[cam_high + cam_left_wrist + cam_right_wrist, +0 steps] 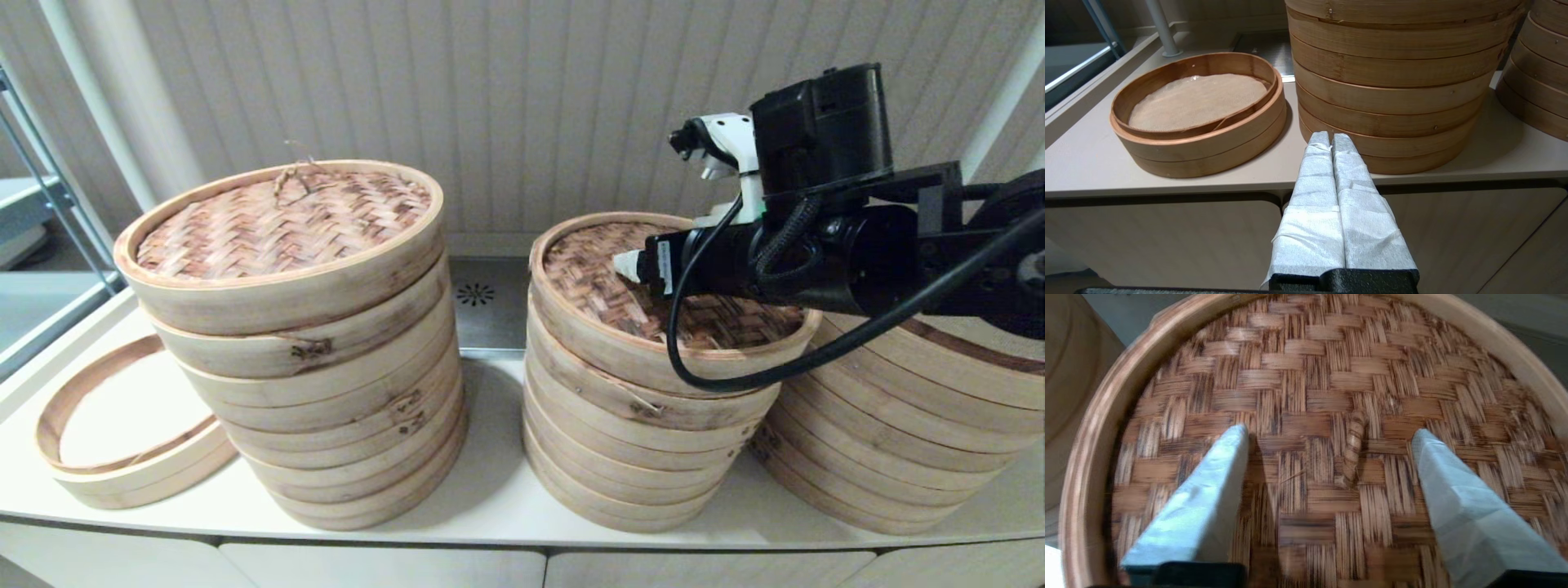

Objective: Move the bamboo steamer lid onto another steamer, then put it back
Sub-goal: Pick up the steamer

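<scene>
Two stacks wear woven lids, so you can't tell which leg you're on: right gripper (1331, 457) hovers jaws spread astride the handle loop (1352, 447) of the middle stack's steamer lid (653, 298), nothing lifted, left gripper (1331, 141) parked, fingers pressed together.

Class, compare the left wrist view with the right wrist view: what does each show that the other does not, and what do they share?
Only the left wrist view shows the shallow steamer tray on the counter, the tall steamer stack beside it, and the left gripper with jaws shut. Only the right wrist view shows the woven lid, its small handle loop, and the right gripper open over it. Both show bamboo steamers and cloth-wrapped jaws.
</scene>
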Controlling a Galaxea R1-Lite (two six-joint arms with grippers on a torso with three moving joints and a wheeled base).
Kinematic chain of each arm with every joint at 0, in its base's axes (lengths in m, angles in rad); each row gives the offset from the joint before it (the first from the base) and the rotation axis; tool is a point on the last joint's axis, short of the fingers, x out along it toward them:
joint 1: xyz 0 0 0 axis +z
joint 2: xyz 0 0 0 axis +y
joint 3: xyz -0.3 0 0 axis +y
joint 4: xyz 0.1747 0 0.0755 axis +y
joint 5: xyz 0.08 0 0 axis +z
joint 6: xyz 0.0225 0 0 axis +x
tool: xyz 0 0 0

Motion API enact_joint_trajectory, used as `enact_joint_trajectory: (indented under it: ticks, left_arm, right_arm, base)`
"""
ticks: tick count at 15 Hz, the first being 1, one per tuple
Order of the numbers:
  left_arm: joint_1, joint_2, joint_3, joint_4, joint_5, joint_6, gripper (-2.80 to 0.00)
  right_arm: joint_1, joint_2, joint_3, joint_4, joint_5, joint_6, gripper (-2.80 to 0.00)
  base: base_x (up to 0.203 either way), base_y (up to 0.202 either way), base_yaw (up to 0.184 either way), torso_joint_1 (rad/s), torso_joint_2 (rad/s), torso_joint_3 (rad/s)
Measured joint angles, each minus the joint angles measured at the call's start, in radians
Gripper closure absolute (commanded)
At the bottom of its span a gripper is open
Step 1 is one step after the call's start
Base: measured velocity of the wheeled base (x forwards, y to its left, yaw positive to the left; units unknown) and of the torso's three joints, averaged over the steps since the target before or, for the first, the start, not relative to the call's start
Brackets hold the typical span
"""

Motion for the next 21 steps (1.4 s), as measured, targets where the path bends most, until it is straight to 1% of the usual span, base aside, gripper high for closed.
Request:
enact_joint_trajectory:
  ticks: [2, 3, 15, 21]
  left_arm:
    - [0.000, 0.000, 0.000, 0.000, 0.000, 0.000, 0.00]
    - [0.000, 0.000, 0.000, 0.000, 0.000, 0.000, 0.00]
    - [0.000, 0.000, 0.000, 0.000, 0.000, 0.000, 0.00]
    - [0.000, 0.000, 0.000, 0.000, 0.000, 0.000, 0.00]
  right_arm:
    - [-0.005, 0.012, -0.004, -0.001, 0.000, 0.003, -2.80]
    - [-0.006, 0.016, -0.006, -0.001, 0.000, 0.004, 0.00]
    - [-0.021, 0.023, 0.030, -0.043, 0.000, 0.007, 0.00]
    - [-0.022, 0.011, -0.017, -0.031, -0.001, -0.001, 0.00]
  base:
    - [0.000, 0.000, 0.000, 0.000, 0.00, 0.000]
    - [0.000, 0.000, 0.000, 0.000, 0.00, 0.000]
    - [0.000, 0.000, 0.000, 0.000, 0.00, 0.000]
    - [0.000, 0.000, 0.000, 0.000, 0.00, 0.000]
